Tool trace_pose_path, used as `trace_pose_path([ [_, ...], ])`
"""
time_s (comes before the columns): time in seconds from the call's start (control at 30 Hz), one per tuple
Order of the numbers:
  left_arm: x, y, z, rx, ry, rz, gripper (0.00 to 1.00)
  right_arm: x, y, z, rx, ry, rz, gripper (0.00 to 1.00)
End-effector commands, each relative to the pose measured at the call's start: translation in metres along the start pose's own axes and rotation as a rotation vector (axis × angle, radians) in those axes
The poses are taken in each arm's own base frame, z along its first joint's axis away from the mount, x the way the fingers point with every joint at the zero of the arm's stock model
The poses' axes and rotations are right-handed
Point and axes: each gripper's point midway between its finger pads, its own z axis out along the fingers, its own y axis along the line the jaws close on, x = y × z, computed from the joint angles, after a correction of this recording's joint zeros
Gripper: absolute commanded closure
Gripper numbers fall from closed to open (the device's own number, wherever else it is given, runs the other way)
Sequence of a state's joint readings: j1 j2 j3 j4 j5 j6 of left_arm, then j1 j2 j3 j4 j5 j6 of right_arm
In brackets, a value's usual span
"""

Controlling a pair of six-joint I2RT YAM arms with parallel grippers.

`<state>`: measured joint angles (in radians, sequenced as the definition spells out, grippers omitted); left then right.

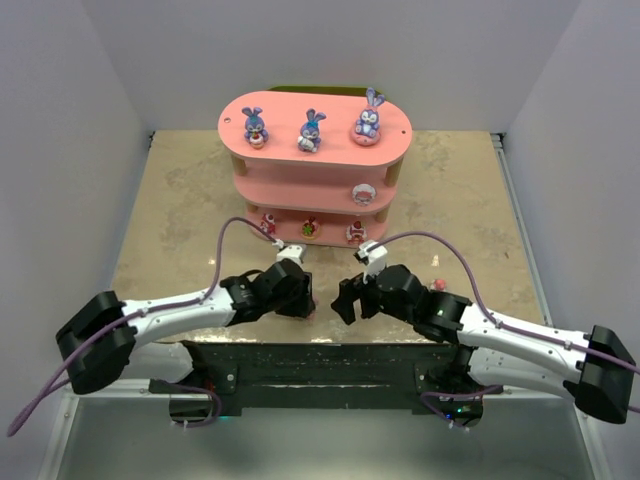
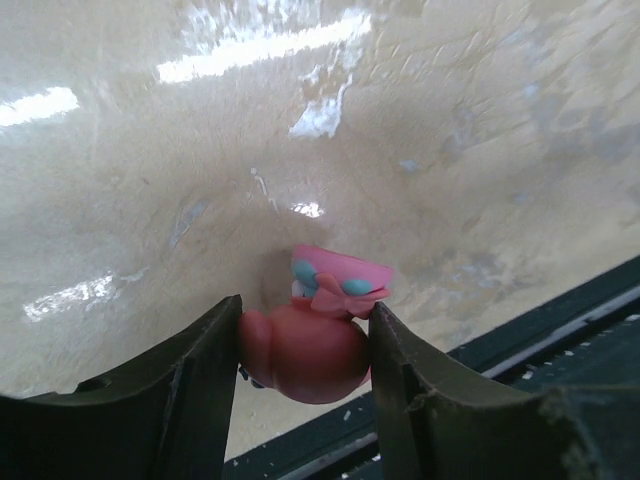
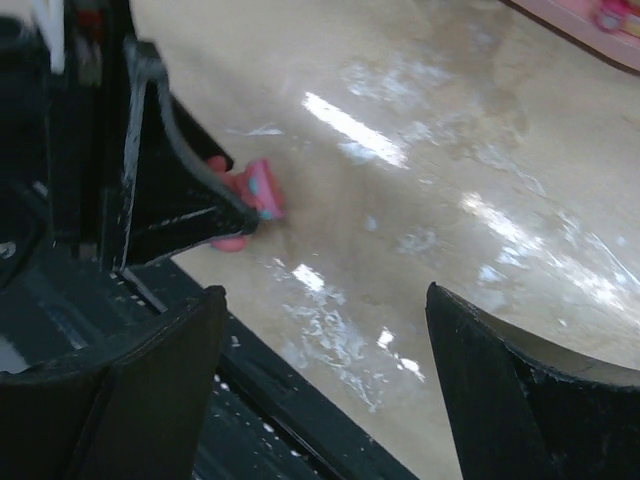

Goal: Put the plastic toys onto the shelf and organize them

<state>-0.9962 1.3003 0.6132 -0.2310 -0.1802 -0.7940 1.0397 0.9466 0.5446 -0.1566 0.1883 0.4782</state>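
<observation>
REMOTE DESK: A small pink figure [image 2: 305,355] with a bow and blue spots sits on the desk [image 2: 150,150], well in front of the shelf [image 1: 315,150] and close to the desk's dark near edge. I see my left end effector [image 2: 305,312] partly closed around it, its fingers [image 2: 200,390] pressed one against each side of the round body. My right end effector [image 3: 325,295] hangs just beside the left one, equally far in front of the shelf. It stands wide apart and has hold of nothing.

On the shelf's top board three purple-blue bunnies [image 1: 311,130] stand upright in a row. A white-and-pink figure [image 1: 363,194] sits at the right end of the middle board, and three small figures [image 1: 309,228] line the bottom board. A stray figure [image 1: 437,285], pinkish and too small to make out, lies on the desk in front of the shelf and off to its right, beside my right arm.
</observation>
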Motion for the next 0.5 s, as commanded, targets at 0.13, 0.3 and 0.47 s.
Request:
trace_pose_path([
  [0.13,-0.046,-0.029,-0.059,0.231,-0.064,-0.146,0.96,-0.029,0.073,-0.004,-0.351,-0.189,-0.19,0.17],
  [0.3,-0.055,-0.048,-0.088,0.338,-0.058,-0.154,0.97,-0.045,0.096,-0.015,-0.407,-0.303,-0.27,0.15],
  [0.47,-0.058,-0.061,-0.105,0.422,-0.058,-0.167,0.97,-0.062,0.102,-0.01,-0.358,-0.328,-0.332,0.08],
])
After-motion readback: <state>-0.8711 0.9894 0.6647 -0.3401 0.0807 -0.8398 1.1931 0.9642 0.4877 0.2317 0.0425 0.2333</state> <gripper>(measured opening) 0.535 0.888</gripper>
